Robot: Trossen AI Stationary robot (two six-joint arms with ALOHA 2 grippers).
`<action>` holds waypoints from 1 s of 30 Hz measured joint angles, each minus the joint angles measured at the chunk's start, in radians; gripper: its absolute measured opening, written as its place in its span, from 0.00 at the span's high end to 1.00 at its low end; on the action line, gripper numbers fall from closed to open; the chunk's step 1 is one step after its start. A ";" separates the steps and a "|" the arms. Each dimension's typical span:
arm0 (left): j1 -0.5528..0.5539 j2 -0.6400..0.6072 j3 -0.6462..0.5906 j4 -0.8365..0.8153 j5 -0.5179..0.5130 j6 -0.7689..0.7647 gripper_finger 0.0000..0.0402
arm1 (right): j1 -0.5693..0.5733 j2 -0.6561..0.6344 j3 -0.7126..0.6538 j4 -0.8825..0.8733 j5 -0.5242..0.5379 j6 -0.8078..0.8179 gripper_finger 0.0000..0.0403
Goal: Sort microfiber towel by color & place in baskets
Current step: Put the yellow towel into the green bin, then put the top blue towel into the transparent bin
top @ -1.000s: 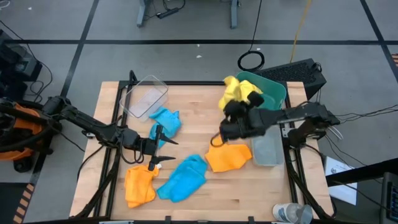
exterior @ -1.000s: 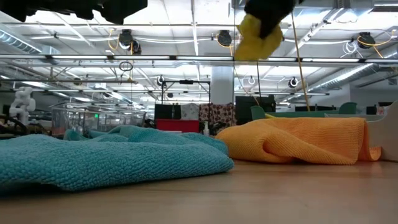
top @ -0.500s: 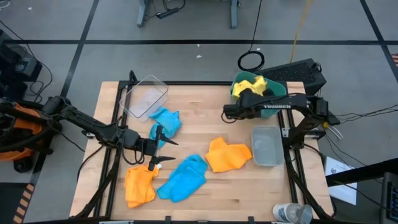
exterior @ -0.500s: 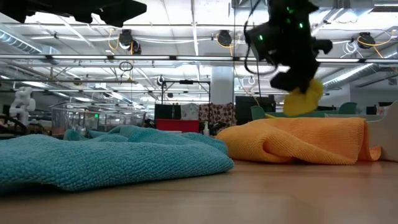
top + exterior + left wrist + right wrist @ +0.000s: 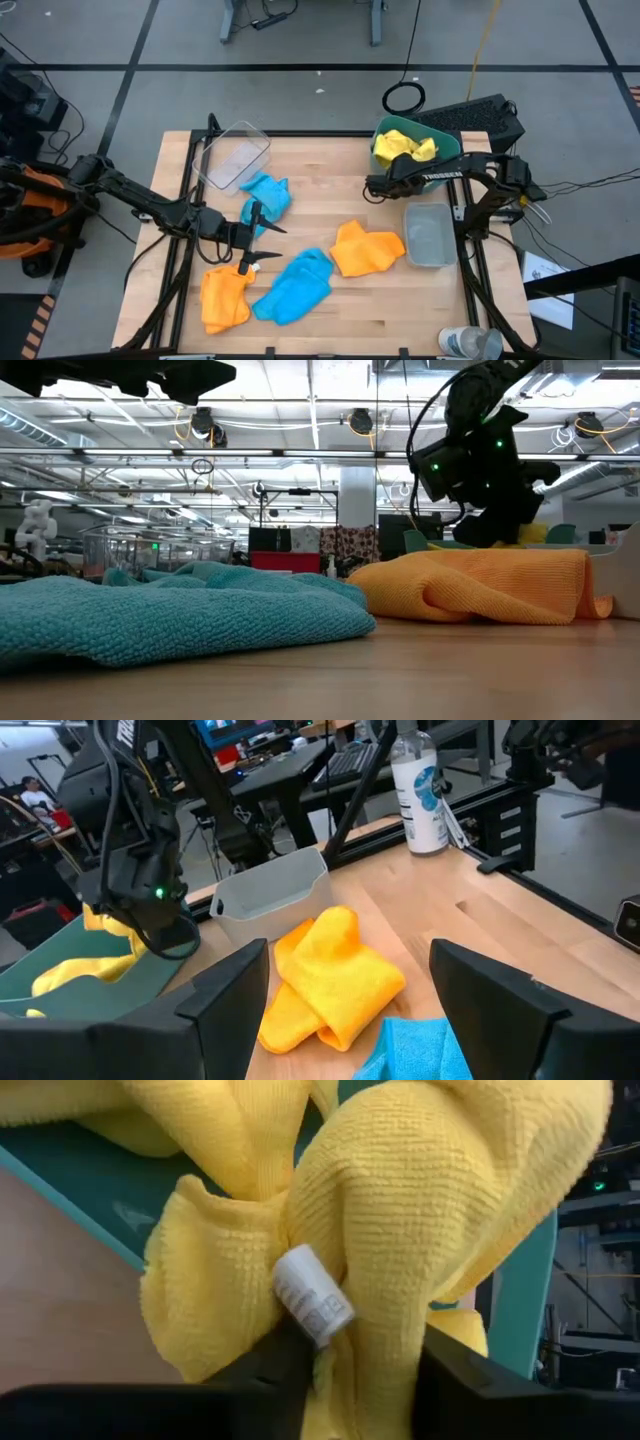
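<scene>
Since a second ago right end effector (image 5: 345, 1370) carried yellow towel (image 5: 404, 147) over into teal basket (image 5: 447, 147), fingers now opening around a fold. Soft, limp, light: pinch a bunched ridge. Left end effector (image 5: 250, 236) idles agape mid-worktop.

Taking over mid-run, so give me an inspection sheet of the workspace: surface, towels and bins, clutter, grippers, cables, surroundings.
Surface: wooden table, bare between cloths.
Job's things: yellow towels in the teal bin; two blue towels and two orange towels loose on the table; clear bin and grey bin hold nothing.
Clutter: bottle at the table's near right corner.
Grippers: right gripper at the teal bin, jaws around yellow cloth; left gripper open above the table.
Cables: coil on the floor.
Surroundings: workshop, benches.
</scene>
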 joint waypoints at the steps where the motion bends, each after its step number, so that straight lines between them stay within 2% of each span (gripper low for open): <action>1: 0.000 0.000 0.000 0.002 0.001 0.000 0.30 | 0.000 0.000 0.000 0.000 0.001 0.000 0.66; 6: 0.000 0.000 0.000 0.006 0.003 0.000 0.30 | 0.000 -0.012 0.012 -0.030 0.021 0.017 0.53; 10: 0.000 0.000 0.000 0.008 0.004 0.000 0.30 | 0.003 -0.030 0.069 -0.088 0.030 0.048 0.48; 16: 0.000 0.000 0.000 0.012 0.007 -0.001 0.30 | -0.001 -0.034 0.170 -0.140 0.124 0.042 0.53; 20: 0.000 0.000 0.000 0.011 0.008 -0.003 0.30 | 0.008 -0.034 0.221 -0.109 0.122 0.007 0.60; 24: 0.000 0.000 0.000 0.007 0.008 -0.020 0.30 | 0.091 -0.033 0.276 -0.028 0.076 -0.069 0.64; 30: 0.000 0.000 0.000 -0.001 -0.028 -0.062 0.30 | 0.344 -0.033 0.323 0.127 0.073 -0.103 0.67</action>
